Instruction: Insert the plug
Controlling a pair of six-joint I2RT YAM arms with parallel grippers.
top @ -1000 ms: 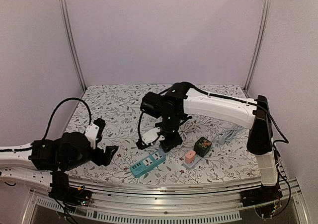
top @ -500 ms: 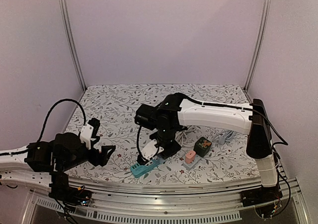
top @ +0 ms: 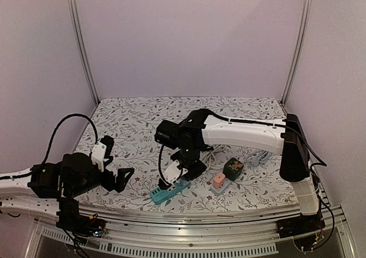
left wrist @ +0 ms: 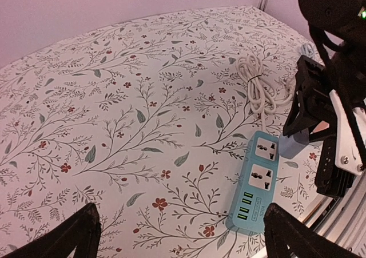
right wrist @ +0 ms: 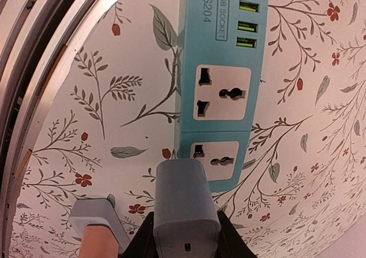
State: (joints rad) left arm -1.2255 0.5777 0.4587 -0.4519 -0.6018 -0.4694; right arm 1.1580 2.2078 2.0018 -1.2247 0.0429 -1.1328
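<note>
The plug, a grey-blue block, is held clamped between the jaws of the right gripper, just above the flowered table cloth near the front edge of the table. In the right wrist view its end is seen over the edge of the last socket of the teal power strip, at the end away from the four green USB ports. Both sockets' holes are seen uncovered, so the plug is not pushed in; whether it touches the strip cannot be told.

At the near left, the left gripper is held well above the cloth with its jaws spread wide and nothing between them. It is pointed toward the power strip but kept well apart from it.

The strip is laid flat and slantwise along the front edge, with its USB end nearest the rail. To its right, a small pink and grey adapter is seen on the cloth, and just beyond that a dark green cube.

Further back, a bundled white cable is laid on the cloth behind the right gripper, and a grey cable lies beside the right arm's upright link.
</note>
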